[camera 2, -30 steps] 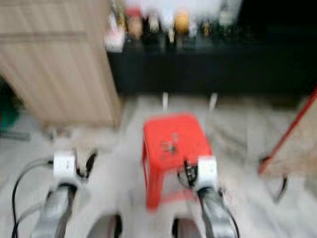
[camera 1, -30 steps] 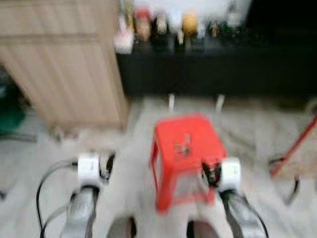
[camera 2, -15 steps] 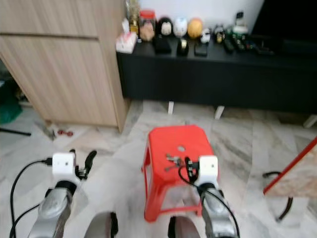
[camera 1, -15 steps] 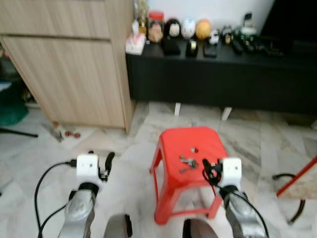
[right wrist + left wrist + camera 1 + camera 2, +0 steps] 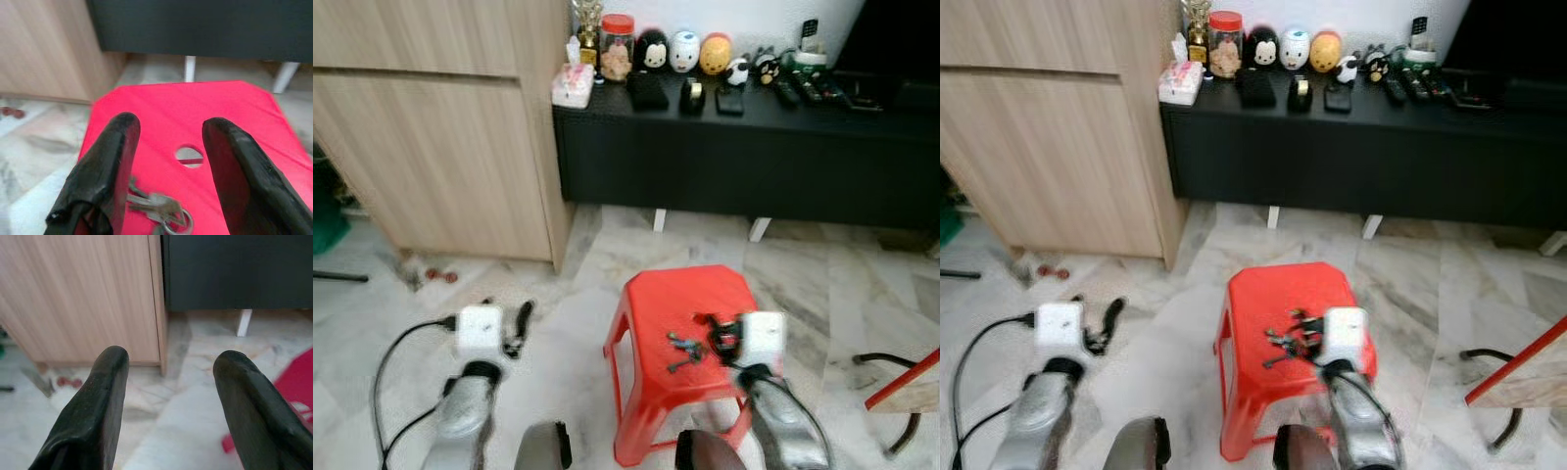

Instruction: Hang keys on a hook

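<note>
Wooden cabinet (image 5: 440, 127) and low black counter (image 5: 744, 147), the counter's top edge lined with jars and figurines, stand behind a marble floor (image 5: 862, 294). On the floor, the red stool (image 5: 680, 338) carries the keys (image 5: 683, 348), which lie near the middle of its seat, toward the front edge and just short of the seat's round hole (image 5: 190, 155). The right gripper (image 5: 166, 161) hovers over the seat just to the right of the keys, fingers spread wide and holding nothing; the left gripper (image 5: 168, 387) is likewise wide open and empty, poised over bare floor off the stool's left edge. Step in hand, by judgement: the pick-up. It is best done by moving the right gripper left and down so the fingers straddle the bunch, closing at the ring rather than on a loose blade. The keys appear as a small flat cluster of grey metal blades joined on a ring (image 5: 177, 225).
</note>
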Available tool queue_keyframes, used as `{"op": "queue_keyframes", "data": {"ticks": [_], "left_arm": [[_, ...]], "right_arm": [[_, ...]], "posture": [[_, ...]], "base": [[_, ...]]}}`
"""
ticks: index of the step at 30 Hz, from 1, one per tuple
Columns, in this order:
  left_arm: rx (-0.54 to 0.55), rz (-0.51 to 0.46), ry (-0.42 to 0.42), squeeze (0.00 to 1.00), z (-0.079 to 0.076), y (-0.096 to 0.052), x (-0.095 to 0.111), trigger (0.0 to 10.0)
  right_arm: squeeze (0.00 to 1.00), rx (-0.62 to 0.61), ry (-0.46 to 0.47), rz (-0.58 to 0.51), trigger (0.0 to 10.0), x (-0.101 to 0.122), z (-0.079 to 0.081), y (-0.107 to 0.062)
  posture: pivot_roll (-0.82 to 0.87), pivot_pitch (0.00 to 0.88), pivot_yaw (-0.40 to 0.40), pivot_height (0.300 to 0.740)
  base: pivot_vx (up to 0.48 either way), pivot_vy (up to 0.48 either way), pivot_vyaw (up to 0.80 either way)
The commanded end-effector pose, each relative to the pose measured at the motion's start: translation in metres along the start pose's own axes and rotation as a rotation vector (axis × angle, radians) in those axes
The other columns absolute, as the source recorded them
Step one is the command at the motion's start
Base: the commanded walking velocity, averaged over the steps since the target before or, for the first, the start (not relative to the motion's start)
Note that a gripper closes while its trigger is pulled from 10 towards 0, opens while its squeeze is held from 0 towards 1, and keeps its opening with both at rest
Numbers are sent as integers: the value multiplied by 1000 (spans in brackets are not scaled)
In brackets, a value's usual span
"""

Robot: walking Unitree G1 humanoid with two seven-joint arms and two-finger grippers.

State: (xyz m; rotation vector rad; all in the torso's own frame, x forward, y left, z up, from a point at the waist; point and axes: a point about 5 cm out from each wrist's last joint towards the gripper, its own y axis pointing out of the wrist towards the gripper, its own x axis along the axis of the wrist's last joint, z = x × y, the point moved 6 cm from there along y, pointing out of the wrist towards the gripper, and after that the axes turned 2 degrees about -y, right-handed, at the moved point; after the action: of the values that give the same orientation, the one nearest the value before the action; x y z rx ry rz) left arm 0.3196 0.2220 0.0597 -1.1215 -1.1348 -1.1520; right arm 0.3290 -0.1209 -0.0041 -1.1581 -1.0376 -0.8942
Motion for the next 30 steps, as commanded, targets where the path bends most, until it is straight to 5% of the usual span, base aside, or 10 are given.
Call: {"op": "queue_keyframes", "data": {"ticks": [1, 10, 12, 20, 25, 30], "left_arm": [[-20, -6, -21, 0, -10, 0, 1, 10000], [-28, -2, -15, 0, -12, 0, 0, 10000], [-27, 1, -12, 0, -11, -1, -1, 10000], [-30, 9, -10, 0, -12, -2, -3, 10000], [-31, 10, -10, 0, -13, -3, -4, 10000], [-34, 8, -14, 0, -15, -4, -4, 10000]], "right_arm": [[0, -15, 14, 26, 10000, -4, -14, -3], [0, 74, 280, 105, 10000, -15, 2, -5], [0, 106, 333, 190, 10000, -30, 5, -10], [0, 114, 208, 295, 10000, -48, 0, -13], [0, 146, 64, 273, 10000, -37, 0, -4], [0, 189, 16, 290, 10000, -31, 1, 3]], "posture": [[34, 50, -50, 601], [33, 41, -47, 601], [29, 38, -45, 601], [24, 29, -45, 601], [24, 26, -45, 601], [27, 32, -44, 601]], "base": [[334, 0, 0], [35, 0, 0], [0, 0, 0], [0, 0, 0], [0, 0, 0], [0, 0, 0]]}}
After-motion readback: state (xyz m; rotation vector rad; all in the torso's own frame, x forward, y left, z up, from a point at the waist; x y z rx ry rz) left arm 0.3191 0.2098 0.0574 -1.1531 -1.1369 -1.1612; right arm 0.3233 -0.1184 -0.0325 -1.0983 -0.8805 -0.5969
